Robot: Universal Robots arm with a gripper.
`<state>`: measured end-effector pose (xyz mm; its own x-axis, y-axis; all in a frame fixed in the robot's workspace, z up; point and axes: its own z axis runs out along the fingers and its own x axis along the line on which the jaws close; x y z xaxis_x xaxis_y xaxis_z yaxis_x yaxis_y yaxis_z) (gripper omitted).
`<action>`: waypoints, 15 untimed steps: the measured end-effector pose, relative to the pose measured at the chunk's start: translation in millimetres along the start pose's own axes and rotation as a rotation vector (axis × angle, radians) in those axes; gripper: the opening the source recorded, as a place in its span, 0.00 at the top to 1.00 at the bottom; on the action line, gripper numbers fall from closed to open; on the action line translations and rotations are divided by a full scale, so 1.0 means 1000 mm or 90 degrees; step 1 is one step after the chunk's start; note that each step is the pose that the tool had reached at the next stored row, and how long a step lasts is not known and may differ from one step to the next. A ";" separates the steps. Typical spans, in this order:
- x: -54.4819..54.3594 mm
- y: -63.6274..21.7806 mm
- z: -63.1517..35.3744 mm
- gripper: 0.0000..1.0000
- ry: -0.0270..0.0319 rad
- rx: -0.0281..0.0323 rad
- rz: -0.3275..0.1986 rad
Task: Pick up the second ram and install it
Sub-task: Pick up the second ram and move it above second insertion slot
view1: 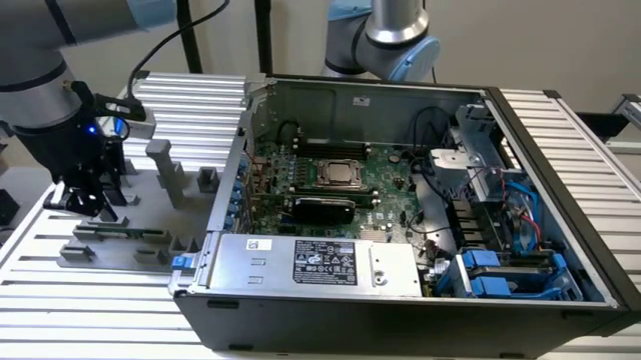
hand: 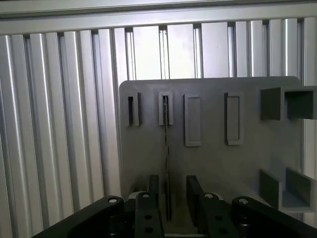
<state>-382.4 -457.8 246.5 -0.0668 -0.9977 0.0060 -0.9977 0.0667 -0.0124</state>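
The second ram [hand: 166,148], upright in the grey holder [hand: 213,168] at nine o'clock of the computer case [view1: 401,315], is below the gripper [hand: 172,186], its fingers held apart and untouching.

Desk [view1: 571,150] seen silver, ribbed in parallel stripes. Holder plate [view1: 161,191] rendered plain matte grey. Second ram [view1: 125,233] shown green. Tool [view1: 85,204] black, blue light [view1: 93,127] noted on it. Motherboard [view1: 391,169] green; computer case [view1: 401,319] black; power supply [view1: 251,262] silver, black label [view1: 326,262]; blue drive clips [view1: 491,274].

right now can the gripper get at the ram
Probably yes: the gripper sits right above the ram, open fingers to either side of its thin edge, and nothing on the gray holder stands between them.
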 end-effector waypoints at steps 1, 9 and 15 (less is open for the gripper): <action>0.000 0.0000 0.0020 0.00 -0.0001 0.0001 0.000; 0.000 0.0002 0.0165 0.00 0.0000 0.0000 0.000; 0.000 0.0004 0.0273 0.00 0.0000 0.0000 0.000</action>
<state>-382.5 -457.8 219.2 -0.0663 -0.9978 0.0061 -0.9977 0.0663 -0.0124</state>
